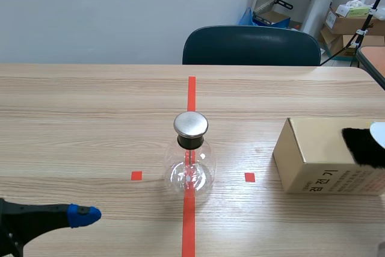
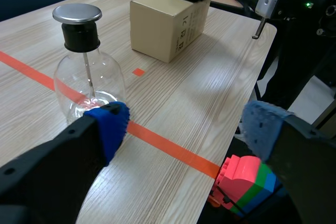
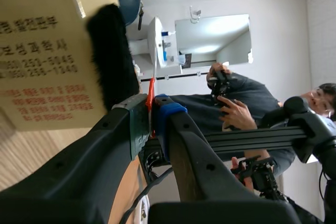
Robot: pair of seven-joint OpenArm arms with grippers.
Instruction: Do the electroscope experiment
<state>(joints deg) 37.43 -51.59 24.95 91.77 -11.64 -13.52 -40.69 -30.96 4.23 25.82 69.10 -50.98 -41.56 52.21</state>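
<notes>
The electroscope (image 1: pixel 189 164) is a clear glass flask with a black neck and a round metal cap (image 1: pixel 190 124), standing on the red tape line at the table's middle. My left gripper (image 2: pixel 184 124) is open, low and near the flask (image 2: pixel 89 80), with one blue pad (image 2: pixel 107 127) just in front of the glass. A cardboard box (image 1: pixel 319 161) at the right carries a black fur pad (image 1: pixel 364 145). My right gripper (image 3: pixel 152 121) is shut on a thin orange-red rod (image 3: pixel 151 95) with a white disc (image 3: pixel 156 40), which sits just above the fur (image 3: pixel 110 56).
A dark chair (image 1: pixel 251 46) stands behind the table's far edge. Beyond the table's right edge are a coloured block stack (image 2: pixel 244 182) and dark equipment (image 2: pixel 299 3). A person (image 3: pixel 247 108) sits off to the side, holding a controller.
</notes>
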